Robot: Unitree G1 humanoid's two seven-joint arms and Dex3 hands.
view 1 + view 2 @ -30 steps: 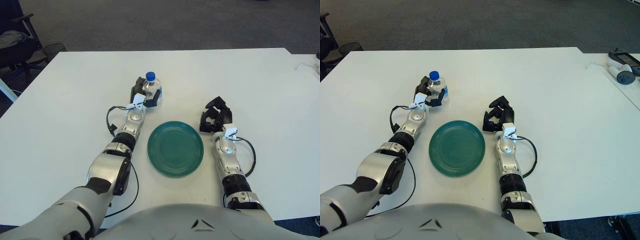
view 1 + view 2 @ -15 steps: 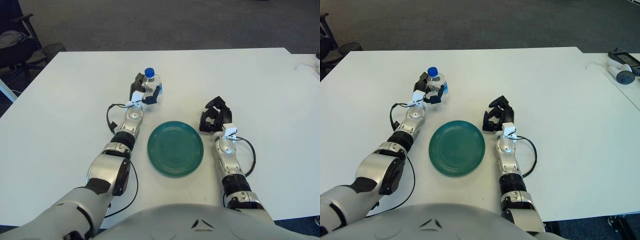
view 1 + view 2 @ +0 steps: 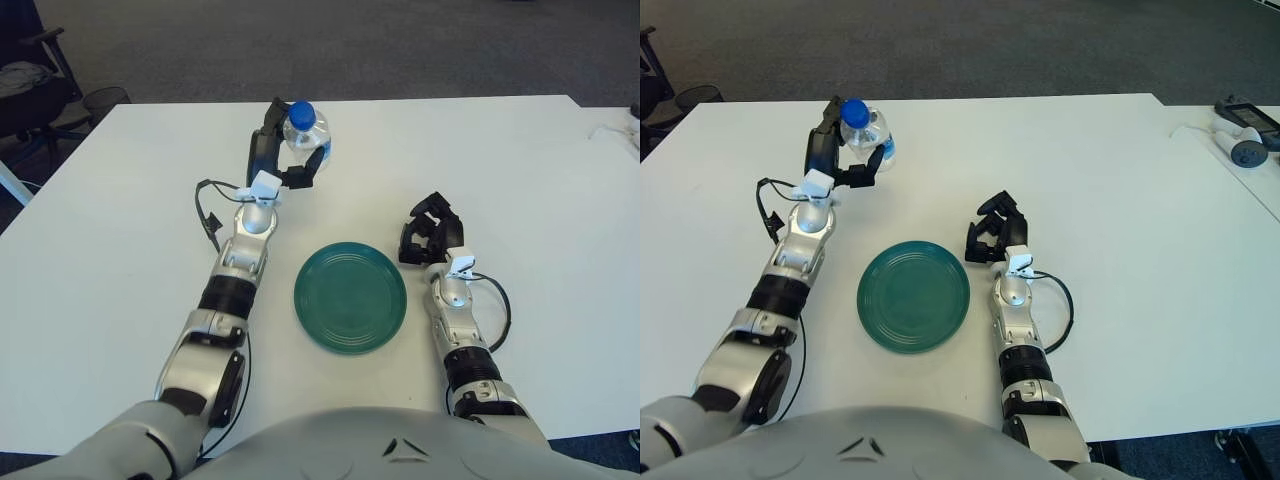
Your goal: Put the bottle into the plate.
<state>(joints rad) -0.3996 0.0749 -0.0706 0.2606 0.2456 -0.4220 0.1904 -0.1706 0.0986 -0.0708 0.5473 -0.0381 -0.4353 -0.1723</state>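
A small clear bottle (image 3: 304, 134) with a blue cap is held up off the white table (image 3: 120, 220), my left hand (image 3: 283, 152) shut around it from the left. It hangs behind and to the left of the round green plate (image 3: 350, 296), which lies flat near the table's front. My right hand (image 3: 430, 232) shows just right of the plate, its fingers curled and holding nothing.
A black office chair (image 3: 30, 85) stands off the table's far left corner. Small grey devices with a white cable (image 3: 1240, 135) lie at the far right edge.
My left hand has lifted the bottle off the table and carried it upward and slightly back. The right hand and the plate have not moved.
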